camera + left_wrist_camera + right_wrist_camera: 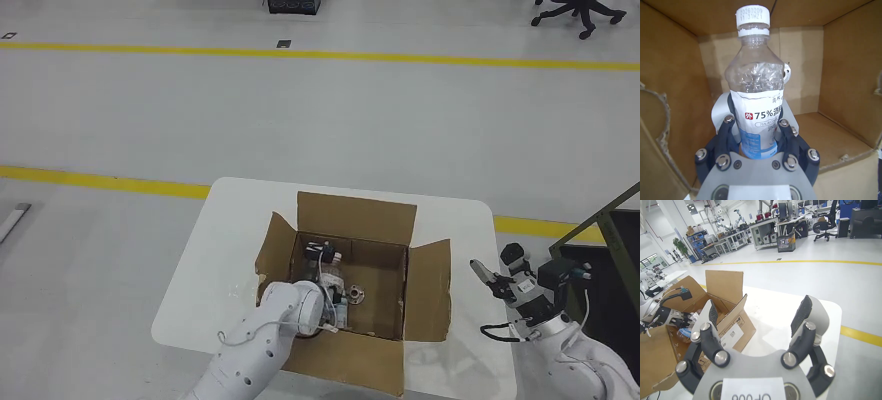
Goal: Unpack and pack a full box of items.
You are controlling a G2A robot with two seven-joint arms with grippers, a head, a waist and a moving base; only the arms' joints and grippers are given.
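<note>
Overhead, an open brown cardboard box (356,212) sits on the white rounded table (240,260); the left wrist view has the left gripper (755,110) clamped on a clear white-capped plastic bottle (754,75) inside it; the right wrist view has the right gripper (759,308) gaping empty beside it.

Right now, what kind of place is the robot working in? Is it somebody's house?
Not a house; most likely a robotics lab or workshop. Other robot arms stand near workbenches, and yellow lines mark the wide floor.

Bottle (753,75) base hidden behind left tool (755,111); white object (787,73) half-hidden.
</note>
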